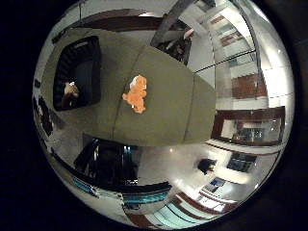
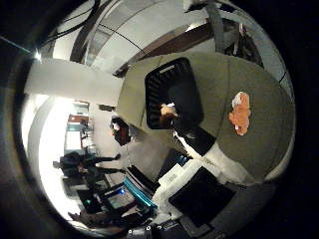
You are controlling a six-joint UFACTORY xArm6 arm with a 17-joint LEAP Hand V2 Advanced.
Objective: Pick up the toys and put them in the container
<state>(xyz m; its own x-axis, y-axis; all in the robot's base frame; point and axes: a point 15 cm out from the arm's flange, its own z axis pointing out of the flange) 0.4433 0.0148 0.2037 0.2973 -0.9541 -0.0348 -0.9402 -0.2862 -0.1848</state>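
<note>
Olive-green tabletop point(image 1: 163, 101) here, with an orange plush toy point(image 1: 136, 94) lying out in the open, well apart from the black slatted container point(image 1: 79, 72). 1 brownish toy point(image 1: 70, 91) sits inside that container. Hand point(image 2: 199, 169) is up high, can't tell if its fingers are open or curled.

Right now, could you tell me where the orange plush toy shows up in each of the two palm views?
Little finger side palm view: the orange plush toy lies on the olive-green table, apart from the black slatted container.
Thumb side palm view: it lies on the same table, beyond the hand.
Shared landmark: the container, with a small brown toy inside.
</note>
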